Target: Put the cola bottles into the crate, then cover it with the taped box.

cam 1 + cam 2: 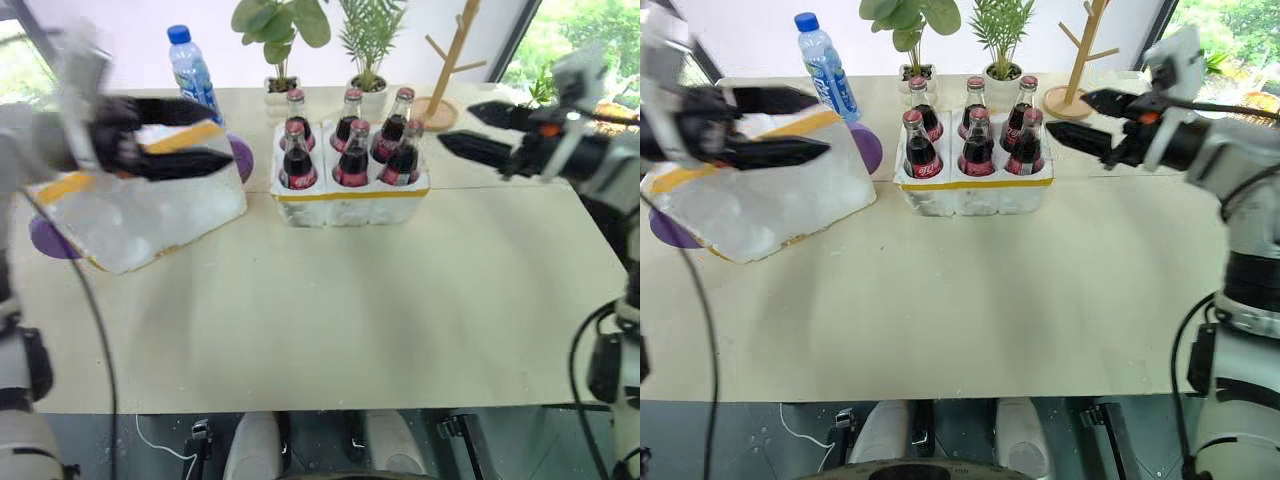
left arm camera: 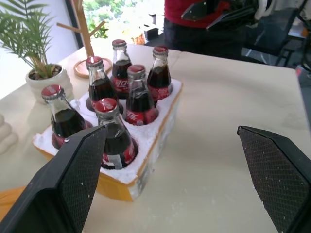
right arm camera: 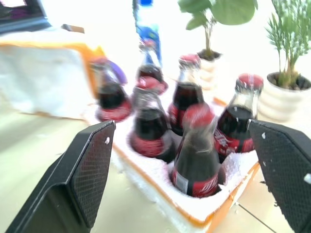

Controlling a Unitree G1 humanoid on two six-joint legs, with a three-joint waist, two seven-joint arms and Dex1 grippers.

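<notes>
Arms are raised on both sides of the table (image 1: 330,330), each extended inward at roughly level pitch. The left gripper (image 1: 185,138) points toward the centre from the robot's left, its jaws spread wide and holding nothing; in the head views it sits in front of the taped box (image 1: 140,215). The right gripper (image 1: 478,130) points inward from the robot's right, its jaws likewise parted and empty, the fingertips apart from the crate (image 1: 350,200) and near its right end. In both wrist views the black fingers (image 2: 73,179) stand far apart, with the crate and bottles between them further off and nothing between the pads. The crate is a low white foam tray with 1 yellow tape band around its side, standing near the far middle of the table. The cola bottles (image 1: 355,150), 6 in total, stand upright in its wells in 2 rows of 3; each is dark glass with a red cap and red label. The taped box is a large lumpy white foam block crossed by broad yellow tape, with purple round patches on its sides; it lies on the table to the left of the crate, close beside it. A blue-capped water bottle (image 1: 192,70) stands behind the box, and 2 potted plants (image 1: 280,45) and a wooden stand (image 1: 450,60) stand behind the crate.
</notes>
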